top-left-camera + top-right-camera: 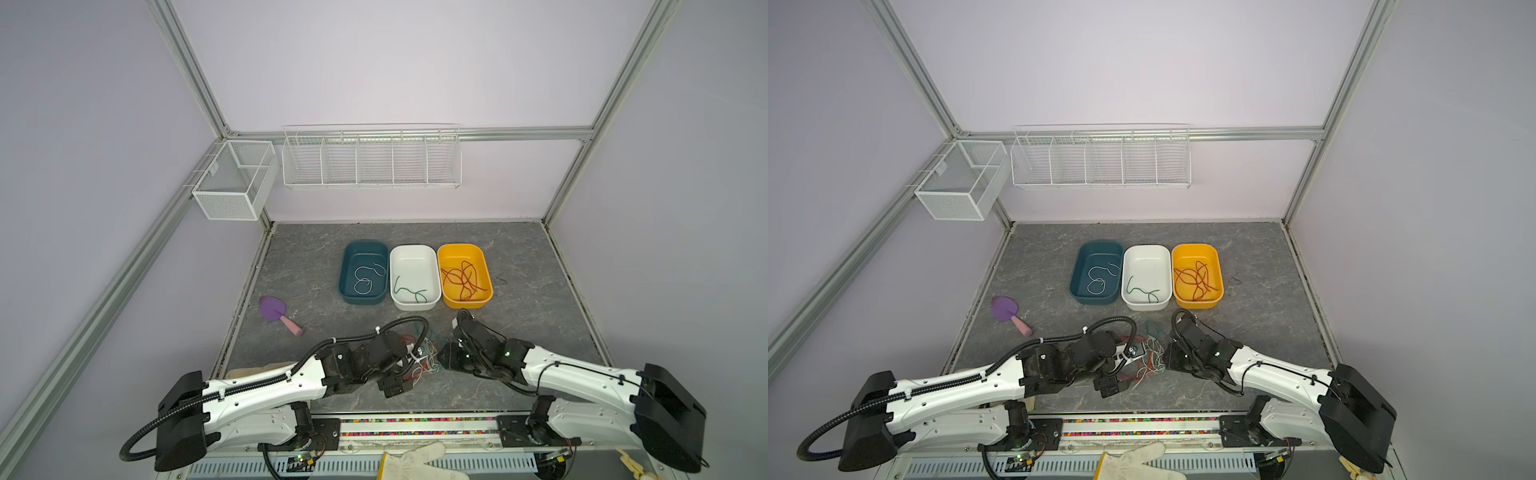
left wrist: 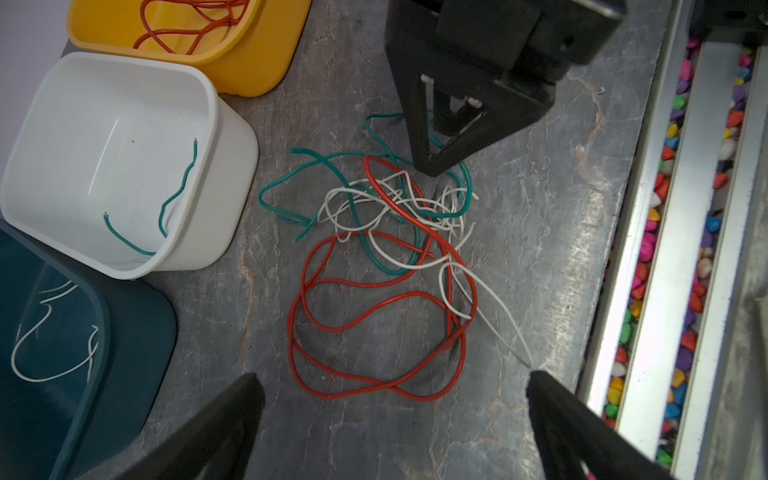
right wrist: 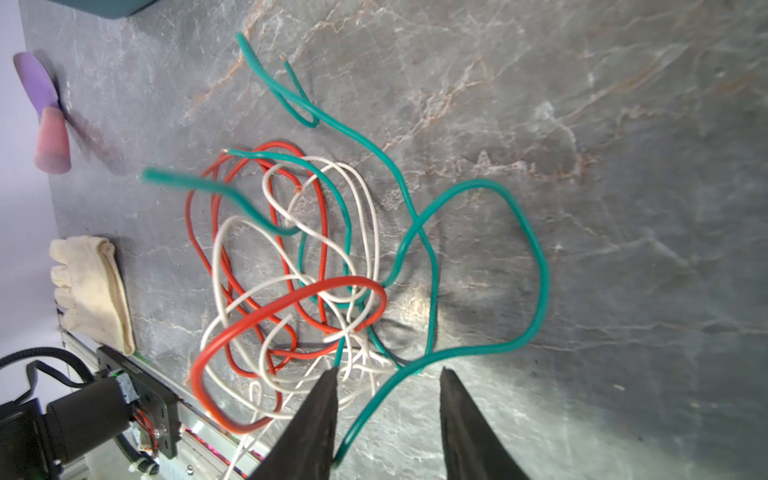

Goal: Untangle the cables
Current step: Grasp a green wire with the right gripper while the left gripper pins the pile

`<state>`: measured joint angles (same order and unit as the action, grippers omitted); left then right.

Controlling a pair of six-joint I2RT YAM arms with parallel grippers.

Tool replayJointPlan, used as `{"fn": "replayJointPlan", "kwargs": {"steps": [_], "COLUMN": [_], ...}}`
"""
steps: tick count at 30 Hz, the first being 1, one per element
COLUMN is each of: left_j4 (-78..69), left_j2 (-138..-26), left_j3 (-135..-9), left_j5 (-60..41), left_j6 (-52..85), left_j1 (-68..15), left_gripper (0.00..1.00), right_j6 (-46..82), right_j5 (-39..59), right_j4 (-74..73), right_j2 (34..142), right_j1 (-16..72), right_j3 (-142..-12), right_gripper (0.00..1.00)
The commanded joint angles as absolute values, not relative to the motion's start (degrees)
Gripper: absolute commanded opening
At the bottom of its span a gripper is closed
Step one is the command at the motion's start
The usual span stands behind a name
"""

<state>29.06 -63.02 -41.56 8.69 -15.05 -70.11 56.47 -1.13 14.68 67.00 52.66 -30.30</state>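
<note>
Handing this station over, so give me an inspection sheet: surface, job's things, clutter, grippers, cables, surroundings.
Surface: grey marbled tabletop.
Job's things: tangle of red, white and green wires between the arms; teal tray holds white wire, white tray green, yellow tray red.
Clutter: purple scoop left of the trays; glove at the front edge.
Grippers: left gripper fingers wide apart by the tangle, holding nothing; right gripper fingers partly apart, straddling a green wire, not pinching it.
Cables: black ribbed hose along the left arm.
Surroundings: wire rack on the back wall; coloured pebbles in the front rail.
</note>
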Motion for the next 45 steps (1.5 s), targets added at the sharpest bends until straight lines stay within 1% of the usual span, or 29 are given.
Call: {"fn": "replayJointPlan", "kwargs": {"steps": [1,5,10,14,18,25,32,36,40,45], "left_j4": [29.5,29.6,29.7,29.9,30.0,30.3,30.6,30.5,30.5,29.9], "left_j2": [-63.5,-63.7,-63.8,-63.8,-63.9,-64.2,-64.5,-64.6,-64.9,-63.6], "left_j3": [-42.5,-42.6,-42.6,-42.7,-42.8,-43.0,-43.0,-43.0,-43.2,-43.4], "left_j5": [8.8,8.8,8.8,8.8,8.6,8.4,8.3,8.3,8.3,7.2], "left_j6": [-15.2,-15.2,-15.2,-15.1,-15.1,-14.9,-14.9,-14.8,-14.9,-15.0], "left_j1": [-70.2,-70.2,-70.3,-70.2,-70.2,-70.2,-70.2,-70.2,-70.2,-70.2], "left_gripper": [0.99,0.99,0.99,0.99,0.99,0.99,0.99,0.99,0.99,0.99], "right_j6": [56.8,56.4,55.1,53.4,50.2,43.8,37.4,34.2,30.6,28.1], "right_j5": [-2.4,-2.8,-5.3,-6.9,-8.3,-14.6,-16.5,-16.0,-13.2,-9.6], "right_j4": [14.8,15.9,20.1,24.4,29.5,40.1,45.6,46.2,44.6,42.8], "right_j2": [67.7,67.2,64.5,62.5,59.9,55.8,52.5,50.1,48.5,49.9], "right_j1": [53.0,53.0,53.0,53.0,53.0,53.1,53.1,53.0,53.0,53.0], "right_j3": [-30.2,-30.4,-31.4,-32.9,-35.5,-42.1,-48.8,-52.1,-53.4,-53.7], "right_gripper": [0.36,0.3,0.15,0.07,0.06,0.06,0.06,0.07,0.06,0.07]}}
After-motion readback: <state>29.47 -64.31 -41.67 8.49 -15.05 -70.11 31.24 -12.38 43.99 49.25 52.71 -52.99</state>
